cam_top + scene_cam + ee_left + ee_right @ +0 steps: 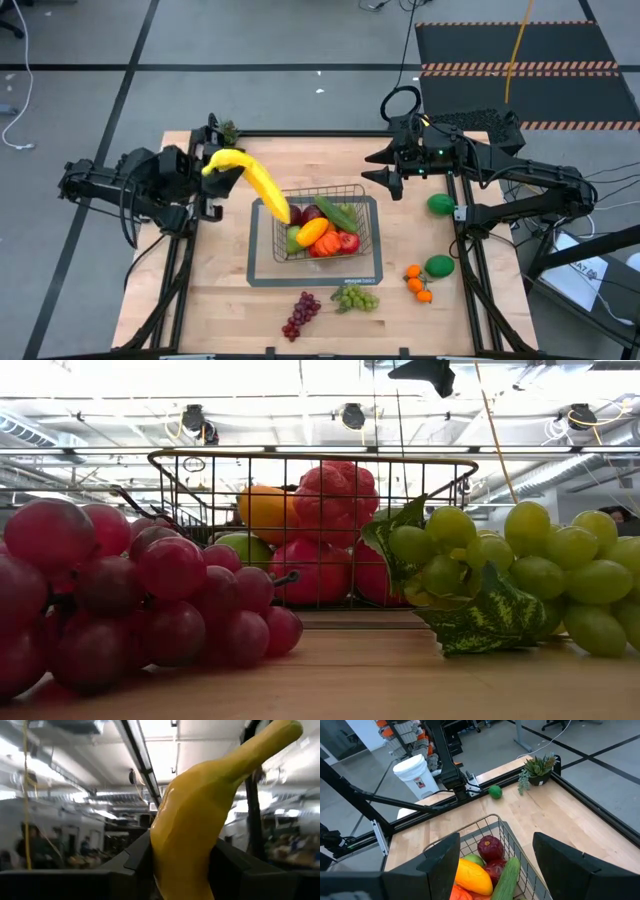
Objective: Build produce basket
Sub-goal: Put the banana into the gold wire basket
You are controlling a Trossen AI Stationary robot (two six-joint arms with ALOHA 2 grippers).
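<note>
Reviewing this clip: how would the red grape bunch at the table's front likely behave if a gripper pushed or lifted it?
The red grape bunch is many round berries on thin stems, so it probably flexes and drags rather than rolling. The berries look smooth and glossy, so fingers may slip. It likely dangles if lifted by one end.

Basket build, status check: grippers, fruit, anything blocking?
Left gripper shut on banana, its tip over basket. Right gripper open, empty, beside basket. Grapes, oranges still on table. Nothing blocking.

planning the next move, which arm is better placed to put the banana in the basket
Left. Its tool already grips the yellow plastic banana, whose far end hangs over the silvery wire mesh basket. The right tool hovers open and empty beyond the basket's far corner.
</note>
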